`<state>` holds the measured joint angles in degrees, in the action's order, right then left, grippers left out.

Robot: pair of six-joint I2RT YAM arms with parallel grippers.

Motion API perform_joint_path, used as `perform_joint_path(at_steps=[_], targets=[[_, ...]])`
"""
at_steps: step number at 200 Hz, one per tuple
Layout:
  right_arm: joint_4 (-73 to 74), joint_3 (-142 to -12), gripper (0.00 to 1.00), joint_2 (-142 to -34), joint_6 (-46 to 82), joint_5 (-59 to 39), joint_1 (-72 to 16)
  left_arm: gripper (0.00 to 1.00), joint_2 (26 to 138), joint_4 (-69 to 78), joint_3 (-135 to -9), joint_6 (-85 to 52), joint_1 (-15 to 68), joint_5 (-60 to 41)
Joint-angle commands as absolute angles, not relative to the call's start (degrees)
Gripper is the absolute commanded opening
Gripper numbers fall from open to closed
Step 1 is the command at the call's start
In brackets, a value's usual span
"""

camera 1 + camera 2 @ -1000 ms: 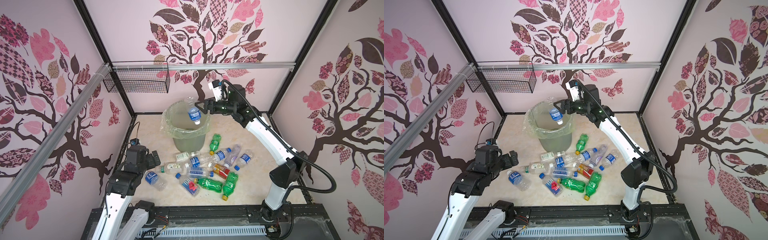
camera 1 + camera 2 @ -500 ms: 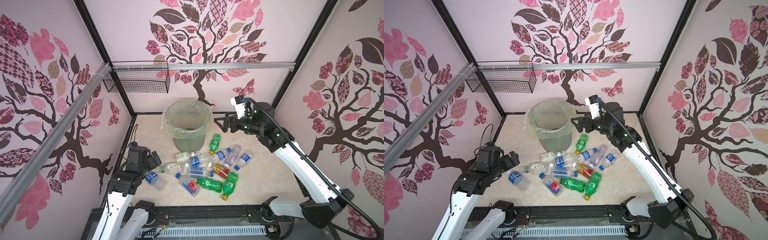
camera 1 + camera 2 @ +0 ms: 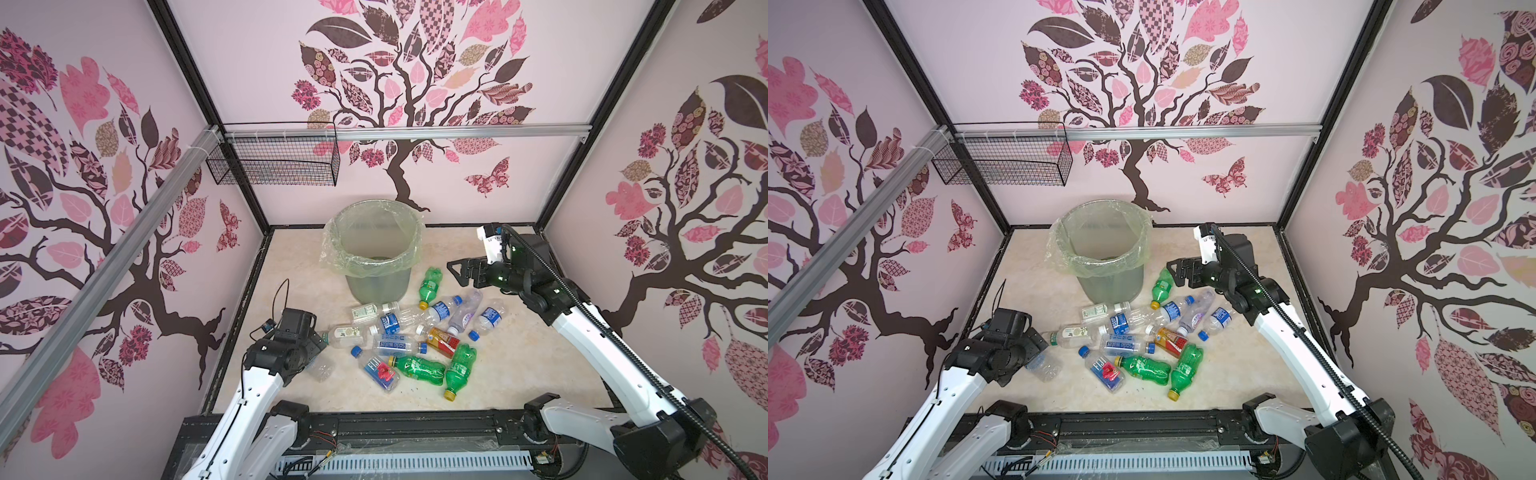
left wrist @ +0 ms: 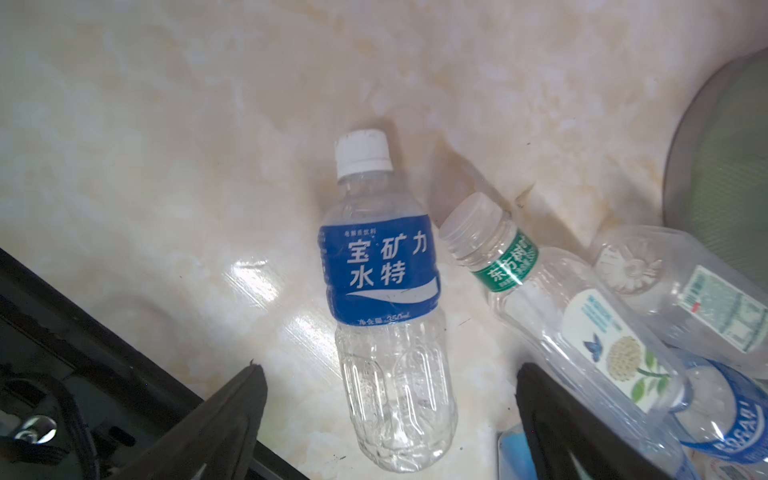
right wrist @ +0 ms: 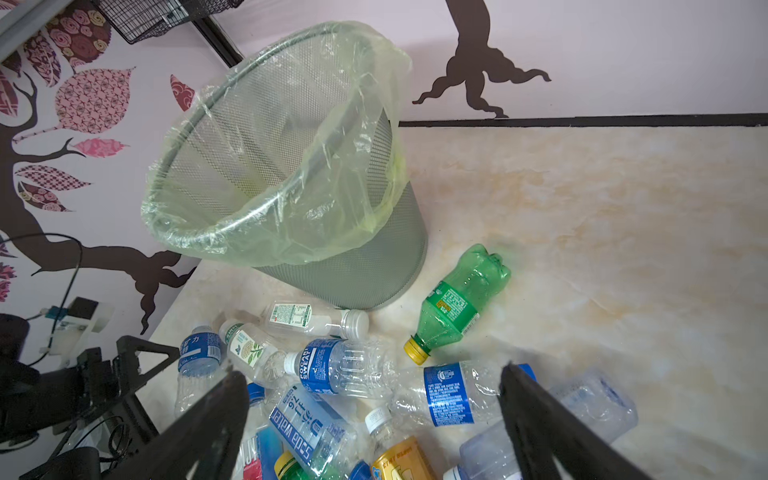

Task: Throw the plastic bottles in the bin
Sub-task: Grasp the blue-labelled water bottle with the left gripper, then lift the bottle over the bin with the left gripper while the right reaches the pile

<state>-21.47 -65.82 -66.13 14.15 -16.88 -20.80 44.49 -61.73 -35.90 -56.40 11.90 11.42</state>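
Your left gripper [image 4: 388, 370] is spread wide and empty; the blue-labelled bottle [image 4: 380, 270] lies between its fingers [image 4: 232, 415]. Lower straight, squeeze its label. Your right gripper [image 5: 372, 371] gapes empty too.

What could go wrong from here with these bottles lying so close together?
First, the left gripper hangs open over the white-capped bottle. The green-banded bottle lies close beside it, so one finger might catch that one too.
Second, the piled bottles under the open right gripper overlap, so a grip there could slip or take two.
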Motion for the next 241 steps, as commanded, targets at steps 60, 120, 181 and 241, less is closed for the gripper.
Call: perform_joint_path(at_steps=[60, 120, 181, 241], targets=[[-19.44, -64.18, 0.97, -63.75, 16.55, -13.27, -20.32, 0.9, 49.28, -47.87, -25.28, -58.55, 11.92, 4.97], [-19.34, -63.46, 0.96, -62.91, 17.41, -12.93, -20.3, 0.64, 53.04, -45.32, -22.65, -58.45, 11.88, 4.13], [-19.1, -61.9, 0.95, -61.25, 18.19, -11.59, -20.3, 0.57, 46.19, -50.64, -27.46, -58.42, 11.95, 7.63], [-29.06, -60.97, 0.93, -61.08, 21.58, 6.15, -20.0, 0.56, 46.54, -59.14, -45.61, -45.15, 11.9, 15.11]])
